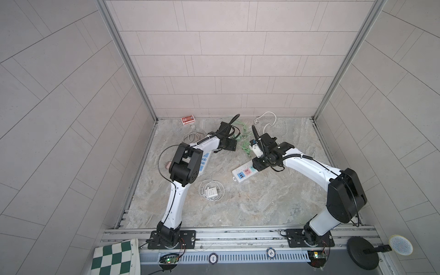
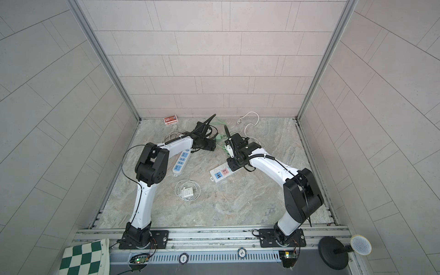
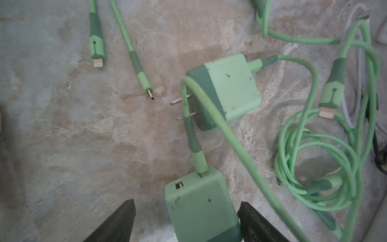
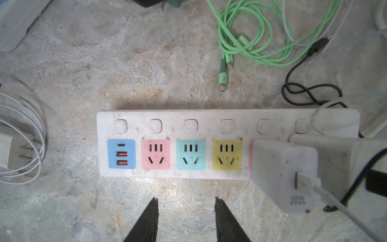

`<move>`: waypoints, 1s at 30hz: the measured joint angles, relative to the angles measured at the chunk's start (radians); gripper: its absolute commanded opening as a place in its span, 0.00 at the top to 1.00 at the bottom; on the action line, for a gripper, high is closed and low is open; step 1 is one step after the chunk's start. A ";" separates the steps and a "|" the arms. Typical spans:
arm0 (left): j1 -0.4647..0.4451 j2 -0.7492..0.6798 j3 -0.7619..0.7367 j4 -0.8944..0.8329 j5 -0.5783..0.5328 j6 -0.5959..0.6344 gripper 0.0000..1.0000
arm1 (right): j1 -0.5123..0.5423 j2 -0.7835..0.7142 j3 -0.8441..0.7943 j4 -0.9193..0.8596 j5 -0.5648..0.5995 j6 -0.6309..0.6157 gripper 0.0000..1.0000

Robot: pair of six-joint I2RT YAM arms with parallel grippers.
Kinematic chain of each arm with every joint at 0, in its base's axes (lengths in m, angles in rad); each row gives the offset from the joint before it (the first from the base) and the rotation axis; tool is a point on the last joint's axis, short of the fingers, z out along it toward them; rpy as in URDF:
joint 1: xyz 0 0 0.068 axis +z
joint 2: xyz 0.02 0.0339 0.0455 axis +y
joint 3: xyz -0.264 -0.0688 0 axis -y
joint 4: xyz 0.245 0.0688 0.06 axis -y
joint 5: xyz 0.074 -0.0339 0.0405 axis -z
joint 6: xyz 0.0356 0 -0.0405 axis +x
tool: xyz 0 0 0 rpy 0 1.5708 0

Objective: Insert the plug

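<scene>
Left gripper [image 3: 187, 201]: my jaws apart, straddling green charger plug [image 3: 201, 207], far middle of table [image 1: 262, 202], not clamped. Right gripper [image 4: 186, 199]: my jaws apart, empty, hovering by power strip [image 4: 209, 117], mid-table.

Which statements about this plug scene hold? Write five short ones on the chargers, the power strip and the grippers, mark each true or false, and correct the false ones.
1. The left gripper straddles a green charger. True.
2. The right gripper holds a plug. False: nothing lies between its open jaws.
3. The yellow socket on the power strip is occupied. False: it is empty; the white charger stands on the next socket along.
4. A second green charger lies unplugged. True.
5. The blue panel carries USB ports. True.
</scene>
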 measured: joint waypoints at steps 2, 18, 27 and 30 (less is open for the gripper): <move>0.000 0.008 0.009 -0.008 -0.007 0.002 0.24 | 0.004 0.011 0.000 0.007 -0.003 0.005 0.57; 0.001 -0.024 -0.034 -0.028 0.006 0.066 0.65 | 0.037 0.061 -0.069 0.129 -0.062 0.118 0.57; 0.003 -0.446 -0.494 0.094 0.053 0.157 0.66 | 0.068 0.080 -0.078 0.183 -0.059 0.173 0.57; 0.004 -0.584 -0.618 0.181 0.087 0.178 0.66 | 0.050 0.080 -0.078 0.187 -0.060 0.187 0.57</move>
